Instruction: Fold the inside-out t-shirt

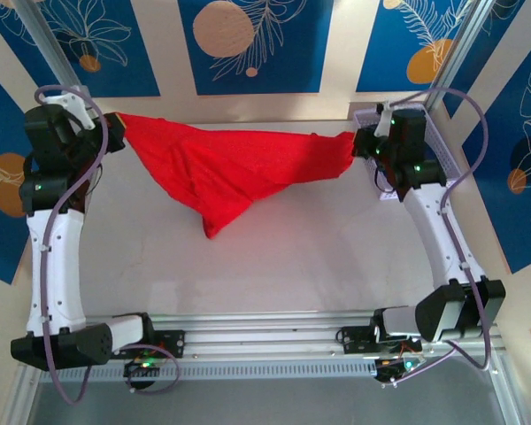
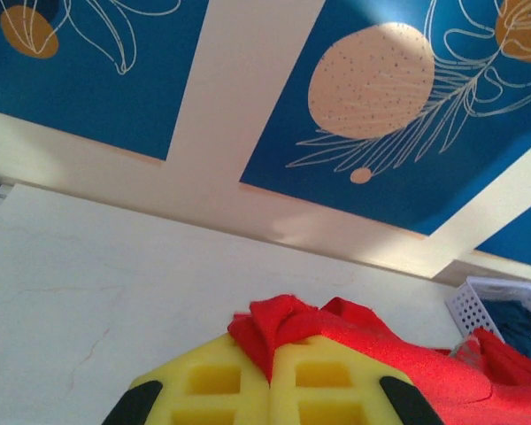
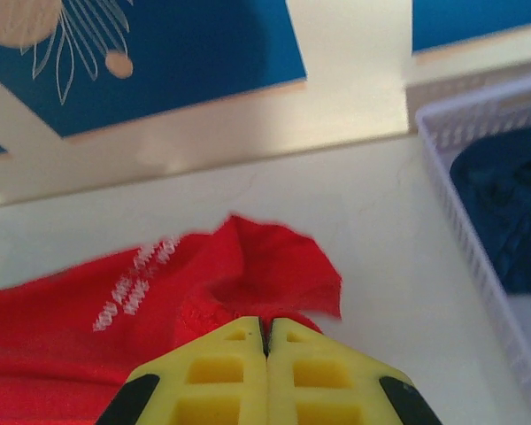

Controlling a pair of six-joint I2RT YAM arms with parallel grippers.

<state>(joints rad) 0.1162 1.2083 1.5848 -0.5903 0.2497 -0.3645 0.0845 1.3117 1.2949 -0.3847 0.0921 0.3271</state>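
1. At the far left corner of the desk, the left gripper [image 1: 115, 126] is clenched on a bunched edge of the inside-out t-shirt [image 1: 234, 168]; red cloth wells up between its yellow pads [image 2: 212, 382].
2. Toward the far right corner, the right gripper [image 1: 361, 143] is likewise clamped on the opposite end, with a ruffle of cloth just beyond its tips.
3. Between them the t-shirt stretches along the far edge, its middle sagging in a point toward the desk's centre; I cannot tell whether that point rests on the desk.
4. White lettering [image 3: 131, 285] shows on the cloth near the right gripper.
5. A white basket [image 3: 465, 199] holding dark navy clothing [image 3: 509, 204] sits just beside the right gripper.
6. The step in hand looks like spreading the shirt. To do it well, hold both grips firm, draw the grippers evenly apart so the sag flattens, lower the cloth squarely onto the desk's middle, and steer clear of the basket rim.
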